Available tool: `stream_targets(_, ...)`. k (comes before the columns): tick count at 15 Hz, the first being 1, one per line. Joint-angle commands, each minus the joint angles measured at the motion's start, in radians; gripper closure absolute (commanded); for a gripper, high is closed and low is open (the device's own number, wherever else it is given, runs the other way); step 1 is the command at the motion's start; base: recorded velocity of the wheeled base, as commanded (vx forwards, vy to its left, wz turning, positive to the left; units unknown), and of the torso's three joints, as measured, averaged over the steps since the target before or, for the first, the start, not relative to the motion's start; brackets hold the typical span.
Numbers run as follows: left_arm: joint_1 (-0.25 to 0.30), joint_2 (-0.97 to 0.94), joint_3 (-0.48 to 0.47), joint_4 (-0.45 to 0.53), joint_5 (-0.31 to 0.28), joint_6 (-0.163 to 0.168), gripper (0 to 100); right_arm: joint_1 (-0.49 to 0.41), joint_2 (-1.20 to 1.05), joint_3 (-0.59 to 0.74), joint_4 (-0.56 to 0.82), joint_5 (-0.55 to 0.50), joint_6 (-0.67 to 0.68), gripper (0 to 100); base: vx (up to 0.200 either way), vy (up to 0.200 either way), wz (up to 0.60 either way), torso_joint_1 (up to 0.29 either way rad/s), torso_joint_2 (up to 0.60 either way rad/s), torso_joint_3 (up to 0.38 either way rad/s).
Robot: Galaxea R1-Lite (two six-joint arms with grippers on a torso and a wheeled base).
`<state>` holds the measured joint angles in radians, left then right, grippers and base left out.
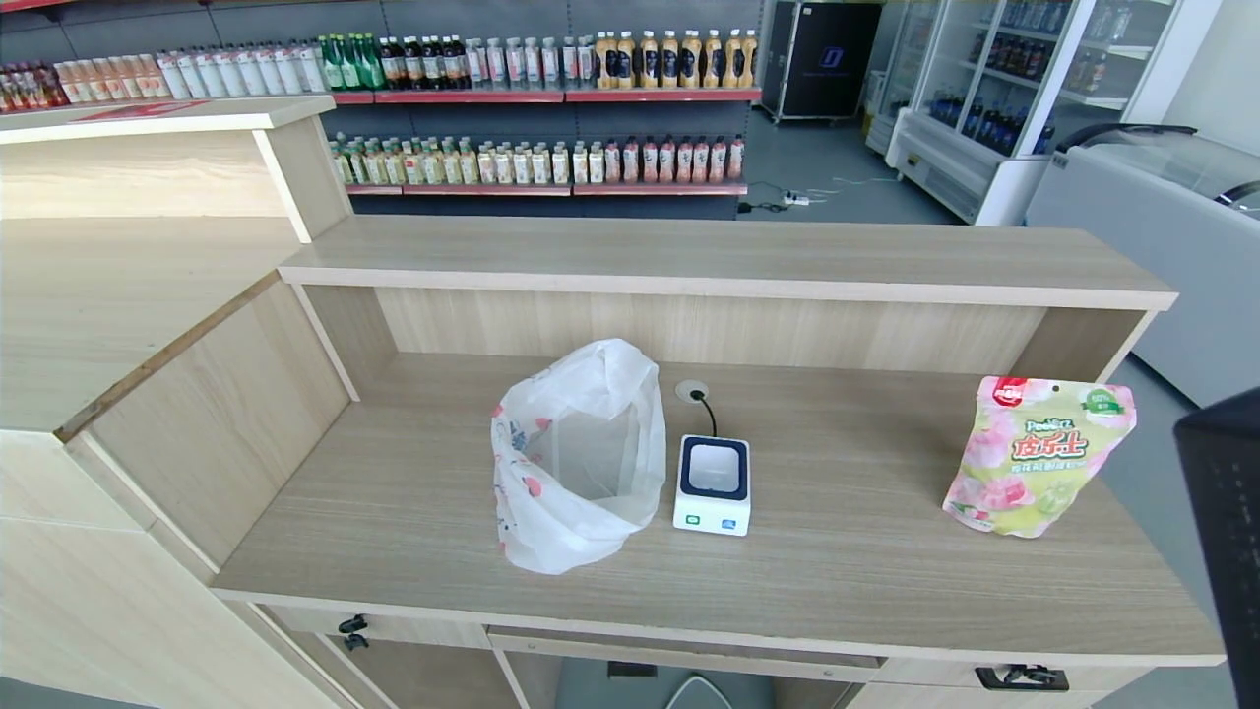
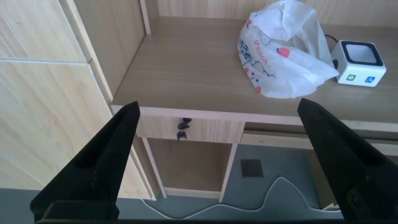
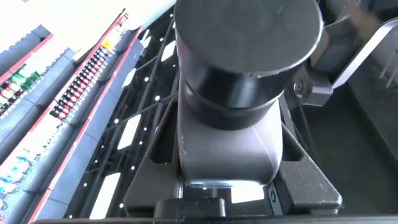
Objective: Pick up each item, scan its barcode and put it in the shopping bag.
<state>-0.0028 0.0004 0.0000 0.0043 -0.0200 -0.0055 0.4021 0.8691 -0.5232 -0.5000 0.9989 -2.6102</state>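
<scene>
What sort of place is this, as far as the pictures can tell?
Most likely a small shop, seen from its checkout counter. Shelves of bottled drinks and glass-door fridges stand behind it, and a barcode scanner sits beside a shopping bag on the counter.

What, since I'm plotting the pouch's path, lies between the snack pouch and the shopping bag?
In the head view, the scanner stands beside the shopping bag; bare counter runs from it to the snack pouch.
</scene>
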Motion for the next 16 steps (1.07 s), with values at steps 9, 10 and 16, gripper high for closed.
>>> stream_targets(9,0.000,0.001,0.000,0.000,0.000,-0.001,0,0.000,-0.022,-0.014,-0.005,-0.036,0.006,100,0.000,0.000,0.00,0.000,0.00,0.000)
stream_targets(10,0.000,0.001,0.000,0.000,0.000,-0.001,0,0.000,-0.024,-0.014,-0.003,-0.036,0.006,100,0.000,0.000,0.00,0.000,0.00,0.000)
stream_targets(16,0.000,0.001,0.000,0.000,0.000,-0.001,0,0.001,-0.024,-0.011,0.000,-0.036,0.002,100,0.000,0.000,0.00,0.000,0.00,0.000)
